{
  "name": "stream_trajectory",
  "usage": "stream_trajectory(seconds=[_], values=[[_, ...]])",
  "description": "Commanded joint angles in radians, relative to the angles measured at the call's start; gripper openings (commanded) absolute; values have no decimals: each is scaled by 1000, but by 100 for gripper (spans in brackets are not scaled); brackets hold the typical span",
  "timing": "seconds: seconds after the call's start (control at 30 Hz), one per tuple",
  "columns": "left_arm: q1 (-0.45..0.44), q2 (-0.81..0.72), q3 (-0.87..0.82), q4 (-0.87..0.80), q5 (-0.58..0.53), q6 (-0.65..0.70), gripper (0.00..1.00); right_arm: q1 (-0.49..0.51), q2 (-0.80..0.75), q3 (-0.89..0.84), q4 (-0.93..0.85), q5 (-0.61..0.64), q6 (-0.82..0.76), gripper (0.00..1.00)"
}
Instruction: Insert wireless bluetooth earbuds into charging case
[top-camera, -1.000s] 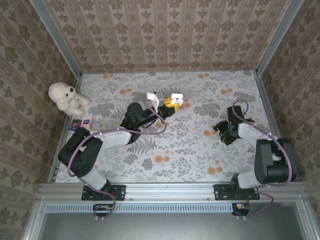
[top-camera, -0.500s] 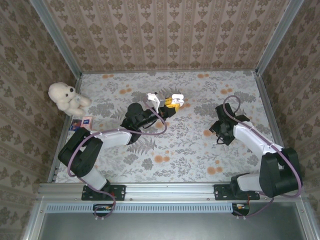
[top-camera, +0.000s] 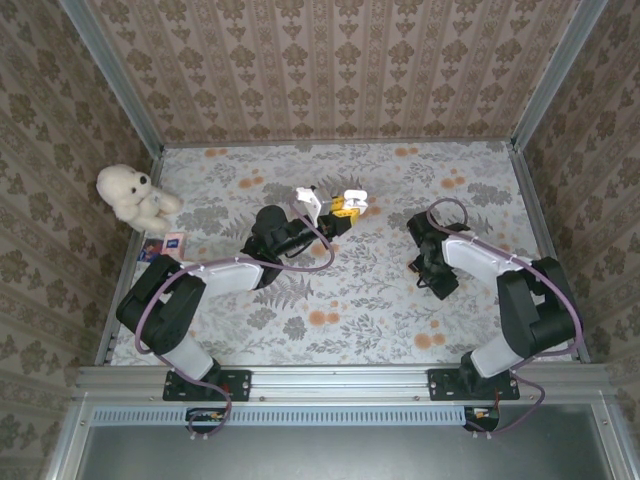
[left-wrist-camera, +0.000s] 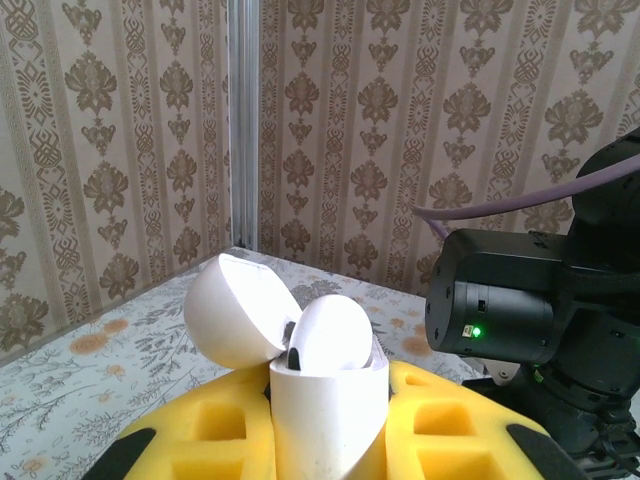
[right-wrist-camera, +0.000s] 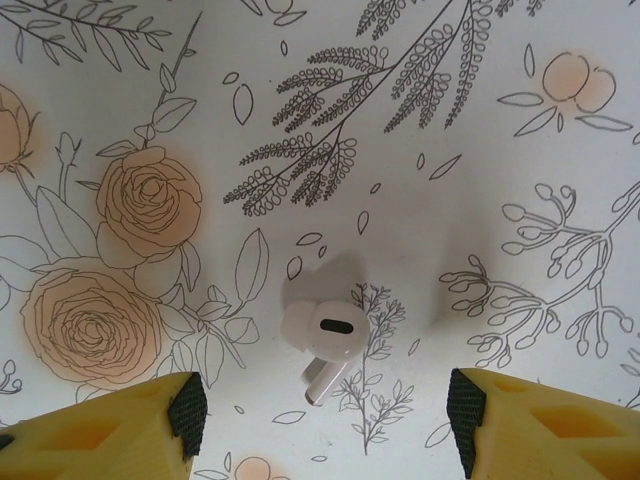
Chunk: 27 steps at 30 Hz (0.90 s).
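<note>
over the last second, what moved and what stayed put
The right gripper swung left toward the middle of the table, jaws open, and now hangs over a white earbud lying there. Nothing was grasped or let go. The left gripper stayed put, shut on the open white charging case.

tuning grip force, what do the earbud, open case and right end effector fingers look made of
The earbud looks like hard glossy white plastic, with soft highlights. The open case seems the same, more satin. The right end effector fingers look matte yellow, plastic or foam.
</note>
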Motion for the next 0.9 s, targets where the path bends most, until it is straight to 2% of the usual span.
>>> stream_trajectory(seconds=[0.0, 0.63, 0.87], values=[[1, -37, 28, 10, 1, 23, 0, 7, 23, 29, -38, 26, 60, 67], [7, -45, 9, 27, 2, 17, 0, -22, 79, 41, -17, 61, 36, 61], [10, -46, 4, 33, 5, 16, 0, -23, 109, 41, -2, 50, 27, 55]])
